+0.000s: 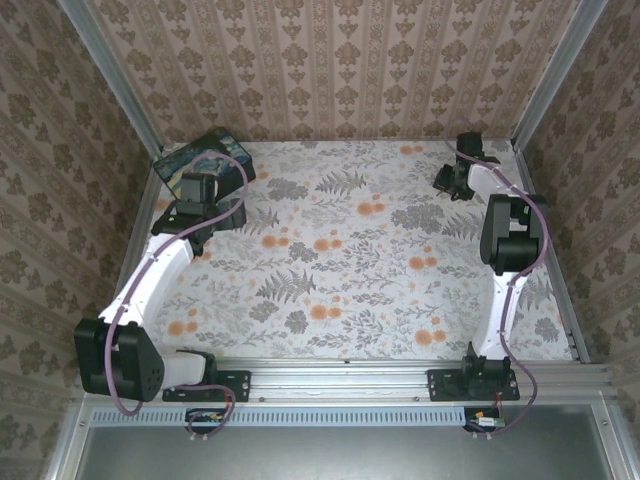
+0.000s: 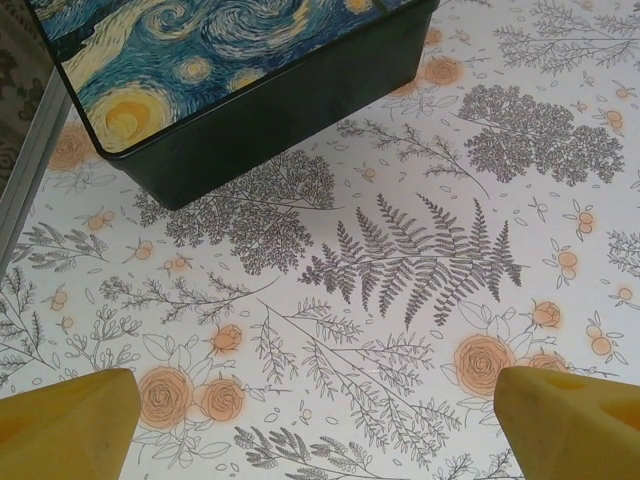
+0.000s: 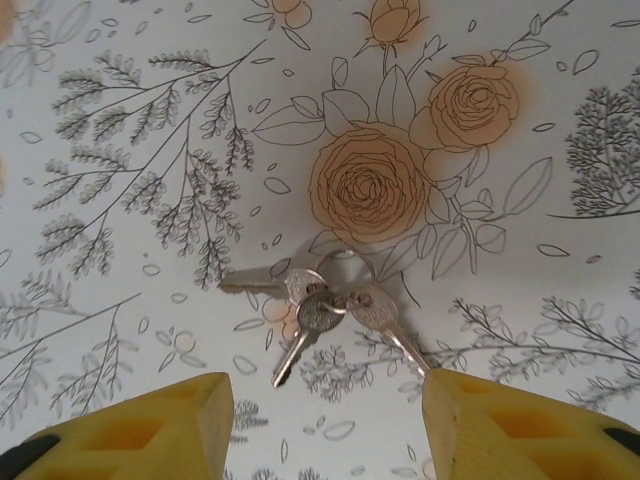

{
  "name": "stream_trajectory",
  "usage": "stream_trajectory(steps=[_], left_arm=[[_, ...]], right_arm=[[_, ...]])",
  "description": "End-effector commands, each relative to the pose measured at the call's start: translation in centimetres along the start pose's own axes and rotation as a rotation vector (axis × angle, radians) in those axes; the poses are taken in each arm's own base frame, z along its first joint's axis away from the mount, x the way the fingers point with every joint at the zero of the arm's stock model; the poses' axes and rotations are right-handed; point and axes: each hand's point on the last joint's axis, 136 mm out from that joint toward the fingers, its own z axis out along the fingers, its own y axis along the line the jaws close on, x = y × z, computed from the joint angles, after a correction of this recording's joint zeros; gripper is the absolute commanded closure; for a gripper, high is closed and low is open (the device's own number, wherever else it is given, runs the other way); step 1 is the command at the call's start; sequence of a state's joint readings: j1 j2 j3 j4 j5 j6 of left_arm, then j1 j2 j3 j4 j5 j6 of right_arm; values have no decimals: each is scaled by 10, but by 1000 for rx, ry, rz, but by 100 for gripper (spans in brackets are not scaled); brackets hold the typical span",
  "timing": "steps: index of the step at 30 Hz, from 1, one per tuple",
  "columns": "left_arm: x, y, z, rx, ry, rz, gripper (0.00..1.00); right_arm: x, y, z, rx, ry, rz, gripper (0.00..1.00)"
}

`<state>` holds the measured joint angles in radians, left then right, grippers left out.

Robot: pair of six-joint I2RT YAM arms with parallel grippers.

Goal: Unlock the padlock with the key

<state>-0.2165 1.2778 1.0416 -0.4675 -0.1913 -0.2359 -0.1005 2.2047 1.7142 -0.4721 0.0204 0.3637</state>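
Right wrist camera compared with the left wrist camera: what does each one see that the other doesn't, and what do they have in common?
Right wrist view, not the left: a bunch of three keys on a ring, lying flat just beyond the right gripper. Left wrist view, not the right: the corner of a dark box with a swirly blue-and-yellow painting on top, beyond the left gripper. Both: the flower-printed tablecloth, and yellow fingers at the bottom corners, spread apart with nothing gripped.

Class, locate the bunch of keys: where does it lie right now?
In the right wrist view, the keys lie on the floral tablecloth, just below a large orange rose and ahead of the right gripper.
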Motion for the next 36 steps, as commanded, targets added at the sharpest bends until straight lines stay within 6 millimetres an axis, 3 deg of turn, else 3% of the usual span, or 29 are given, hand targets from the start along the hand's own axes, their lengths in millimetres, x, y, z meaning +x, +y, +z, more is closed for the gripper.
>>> stream_trajectory(steps=[1,13,19,30,33,36], left_arm=[[-16,0,-18,4,-52,0,0],[-21,0,-25,14,-80,40,0],[-22,0,-23,8,-82,54,0],[-24,5,-26,-17,-102,72,0],[-23,6,-26,-20,-101,71,0],[-23,7,-30,-20,-102,64,0]], right_arm=[[-4,-9,5,91,0,-4,49],[1,-14,34,145,57,-66,51],[16,-11,47,122,124,-67,63],[42,-11,45,91,190,-90,91],[43,-6,36,70,152,-90,100],[35,3,18,70,97,-126,100]])
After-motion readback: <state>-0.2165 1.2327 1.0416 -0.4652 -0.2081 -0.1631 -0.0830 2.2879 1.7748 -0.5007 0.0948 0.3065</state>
